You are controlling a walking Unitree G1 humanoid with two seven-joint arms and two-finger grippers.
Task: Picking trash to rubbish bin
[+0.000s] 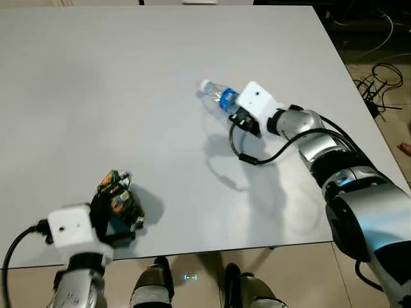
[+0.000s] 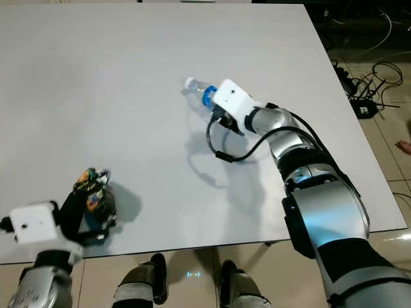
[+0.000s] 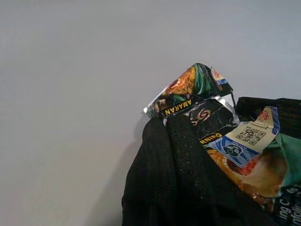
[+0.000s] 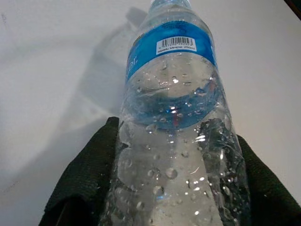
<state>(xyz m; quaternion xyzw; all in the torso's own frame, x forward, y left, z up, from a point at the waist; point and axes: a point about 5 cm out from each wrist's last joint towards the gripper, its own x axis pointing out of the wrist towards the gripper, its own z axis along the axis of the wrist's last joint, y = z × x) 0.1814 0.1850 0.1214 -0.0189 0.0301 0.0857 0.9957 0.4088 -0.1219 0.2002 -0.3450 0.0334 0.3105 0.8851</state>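
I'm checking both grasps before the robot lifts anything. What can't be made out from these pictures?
- Bottle base: cut off by the right wrist view's lower edge; in the eye views the right gripper covers it.
- Wrapper far side: hidden behind a left gripper finger and cut by the picture's edge.
- Wrapper print: too small in the eye views.
- Table underside: the tabletop hides it.

On the table, a water bottle lay right of centre, inside the right gripper. A crumpled snack wrapper sat at lower left near the table's front edge, inside the left gripper. Cables lay on the floor at upper right.
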